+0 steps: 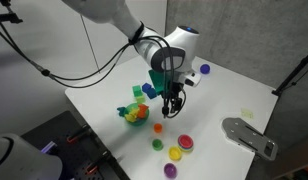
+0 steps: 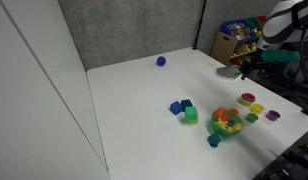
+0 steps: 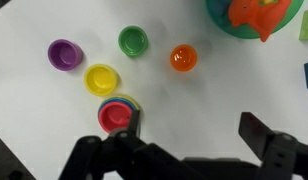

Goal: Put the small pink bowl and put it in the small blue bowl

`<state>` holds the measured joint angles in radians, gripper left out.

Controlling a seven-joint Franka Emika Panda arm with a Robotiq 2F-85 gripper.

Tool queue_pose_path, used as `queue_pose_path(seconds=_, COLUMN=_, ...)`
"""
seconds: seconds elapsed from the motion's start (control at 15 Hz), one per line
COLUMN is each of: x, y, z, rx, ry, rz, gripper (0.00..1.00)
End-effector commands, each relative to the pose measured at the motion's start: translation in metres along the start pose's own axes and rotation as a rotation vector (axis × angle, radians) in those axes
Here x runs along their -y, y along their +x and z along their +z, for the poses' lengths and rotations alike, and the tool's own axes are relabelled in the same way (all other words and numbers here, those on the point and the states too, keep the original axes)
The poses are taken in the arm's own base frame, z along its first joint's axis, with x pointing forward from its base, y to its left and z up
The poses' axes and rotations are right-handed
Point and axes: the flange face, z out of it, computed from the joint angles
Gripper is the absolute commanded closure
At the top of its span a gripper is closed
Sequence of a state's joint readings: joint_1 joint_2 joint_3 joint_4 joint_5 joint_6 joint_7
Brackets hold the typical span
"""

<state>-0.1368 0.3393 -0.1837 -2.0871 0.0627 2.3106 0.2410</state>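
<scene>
The small pink-red bowl (image 3: 116, 115) sits on the white table, nested on top of a short stack. A blue rim and a yellow rim show around its edge. I cannot tell the blue bowl apart from that stack. The pink bowl also shows in both exterior views (image 1: 186, 144) (image 2: 247, 98). My gripper (image 3: 189, 135) is open and empty, hovering above the table. One finger is right beside the pink bowl and the other is over bare table. The gripper also shows in both exterior views (image 1: 172, 100) (image 2: 256, 62).
Yellow (image 3: 101, 78), purple (image 3: 64, 53), green (image 3: 133, 40) and orange (image 3: 183, 58) small bowls lie close by. A teal bowl of toys (image 3: 252, 15) (image 1: 134, 113) stands beyond them. There are blue and green blocks (image 2: 184, 110), a blue ball (image 1: 205, 70) and a grey object (image 1: 249, 135).
</scene>
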Motion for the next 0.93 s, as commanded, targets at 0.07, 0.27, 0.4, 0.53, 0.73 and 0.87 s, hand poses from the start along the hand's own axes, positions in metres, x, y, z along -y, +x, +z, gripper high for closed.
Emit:
queue_pose_path(seconds=0.07, x=0.01, y=-0.059, z=-0.045, rx=0.001, ry=-0.08, rz=-0.023, gripper=0.0)
queue_pose_path(seconds=0.27, x=0.017, y=-0.095, z=-0.076, rx=-0.007, ry=-0.114, rz=-0.072, gripper=0.0)
queue_pose_path(seconds=0.4, x=0.019, y=-0.118, z=-0.098, rx=-0.023, ry=-0.117, rz=-0.146, gripper=0.0)
queue_pose_path(seconds=0.53, x=0.022, y=-0.137, z=-0.12, rx=-0.047, ry=-0.111, rz=-0.212, gripper=0.0)
queue_pose_path(seconds=0.73, x=0.025, y=-0.162, z=-0.152, rx=-0.078, ry=-0.095, rz=-0.273, gripper=0.0)
queue_pose_path(seconds=0.87, x=0.027, y=-0.173, z=-0.169, rx=-0.1, ry=-0.09, rz=-0.291, gripper=0.0)
